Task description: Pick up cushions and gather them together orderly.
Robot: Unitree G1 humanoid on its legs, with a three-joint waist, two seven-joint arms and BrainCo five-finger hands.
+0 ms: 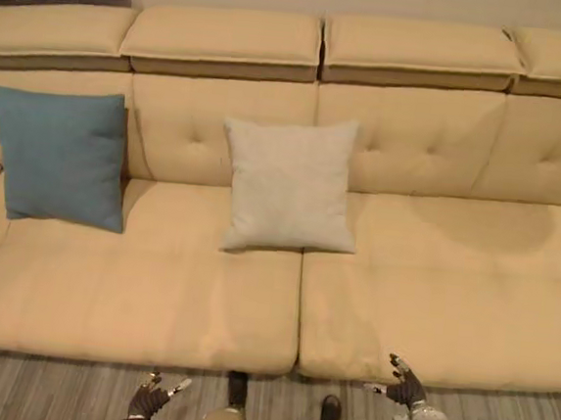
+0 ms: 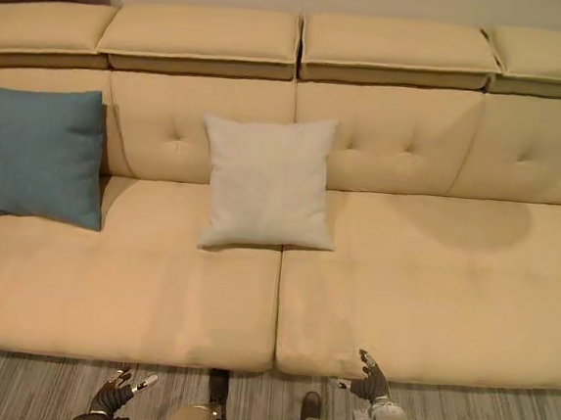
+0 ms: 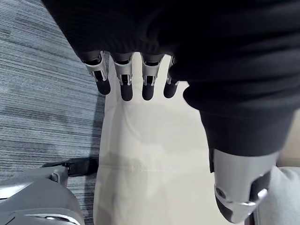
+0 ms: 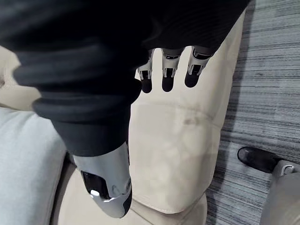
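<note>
Progress: nothing is gathered yet, judging from the layout. Blue cushion (image 1: 59, 156) is seen at the left end of the sofa (image 1: 431, 282), propped upright against the backrest. Left robot hand (image 1: 151, 400) is held low in front of the sofa's front edge, over the striped floor (image 1: 39, 390), left of the sofa's middle seam. Its fingers are straight and relaxed, and nothing is gripped.

Pale cushion (image 1: 290, 184) is leaned against the backrest at the sofa's middle, with its lower edge across the seat seam. It is well apart from the blue cushion, and bare seat is seen between them. Right robot hand (image 1: 403, 386) is raised at the sofa's front edge, right of the middle seam. Its fingers are spread and released, and nothing is carried.

Done: no step can be counted as finished, since both cushions are untouched and separate.

Left: one cushion is to be picked up, carried along the sofa to the other, and set beside it with edges lined up. Both cushions are placed at the back of the sofa seat, so a forward reach is probably needed first. The pale cushion is judged the nearer pick for either robot hand.
</note>
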